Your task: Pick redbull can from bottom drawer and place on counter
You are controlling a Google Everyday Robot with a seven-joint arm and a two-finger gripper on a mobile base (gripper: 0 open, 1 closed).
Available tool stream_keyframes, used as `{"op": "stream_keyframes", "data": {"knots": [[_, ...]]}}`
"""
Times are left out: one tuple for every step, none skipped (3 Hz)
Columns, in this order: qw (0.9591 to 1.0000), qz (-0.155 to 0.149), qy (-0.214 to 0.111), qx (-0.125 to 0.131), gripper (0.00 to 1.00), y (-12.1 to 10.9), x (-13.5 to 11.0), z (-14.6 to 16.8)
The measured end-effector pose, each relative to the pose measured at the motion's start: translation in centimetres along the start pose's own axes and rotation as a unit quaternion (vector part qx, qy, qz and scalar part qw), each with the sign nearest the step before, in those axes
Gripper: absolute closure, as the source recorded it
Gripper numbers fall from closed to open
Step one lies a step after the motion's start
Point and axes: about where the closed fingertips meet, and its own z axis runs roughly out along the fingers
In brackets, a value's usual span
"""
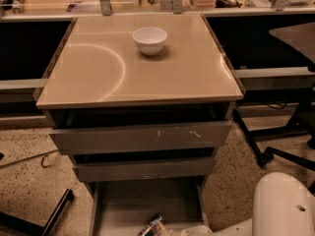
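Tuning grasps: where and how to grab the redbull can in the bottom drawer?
Grip the redbull can mid-body, across its narrow width, from above: it seems to lie tilted on the bottom drawer floor. The gripper is beside it at the frame's lower edge.

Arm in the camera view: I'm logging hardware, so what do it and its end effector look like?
The arm is a smooth white shell: a bulbous rounded housing with one small dark hole, and a slimmer white link running left. The end effector sits at the bottom edge, over the bottom drawer, mostly cut off, so its look is unclear. No cables or markings show.
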Motion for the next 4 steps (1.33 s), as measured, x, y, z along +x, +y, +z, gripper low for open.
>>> {"op": "stream_keyframes", "data": {"knots": [[0.9995, -0.013, -0.021, 0.017, 0.0, -1.6, -0.4, 1.9], [0.9995, -0.013, -0.021, 0.017, 0.0, -1.6, -0.4, 1.9], [0.9985, -0.037, -0.02, 0.035, 0.0, -3.6, -2.0, -0.6], [0.9942, -0.085, -0.024, 0.06, 0.0, -6.9, -6.6, -3.8]]}}
